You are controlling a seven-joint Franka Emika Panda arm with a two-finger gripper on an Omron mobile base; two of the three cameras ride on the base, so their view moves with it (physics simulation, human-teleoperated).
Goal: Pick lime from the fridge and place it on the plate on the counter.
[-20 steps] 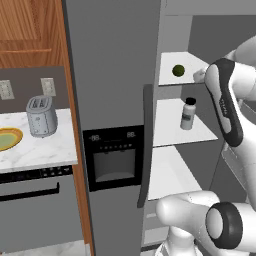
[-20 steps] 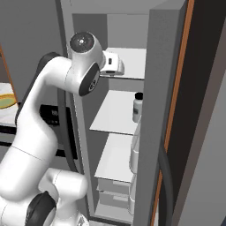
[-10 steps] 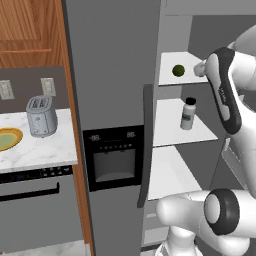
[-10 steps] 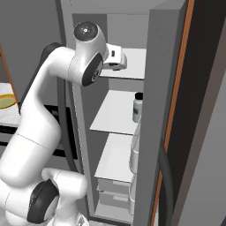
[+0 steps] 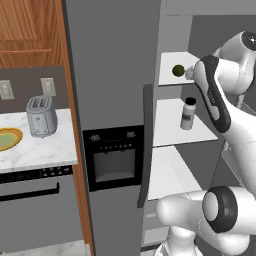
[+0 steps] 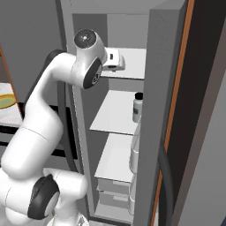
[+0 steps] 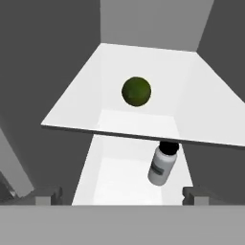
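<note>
On the right of the scene stood the fridge (image 5: 115, 90), door open, white shelves bare to view. Arm: hand had advanced toward the upper shelf since a second before, closing on the target. Counter (image 5: 35, 147), far left, bore the plate (image 5: 9, 138). Gripper (image 7: 122, 195): fingers wide, empty. Lime (image 7: 136, 91): on upper shelf, ungrasped; approach still under way.

The lime (image 7: 136, 91) is carried on an upper white fridge shelf (image 7: 81, 105), straight ahead of the pincer (image 7: 122, 195). A black-capped white bottle (image 7: 162, 164) is borne upright on the shelf below (image 7: 115, 177).
</note>
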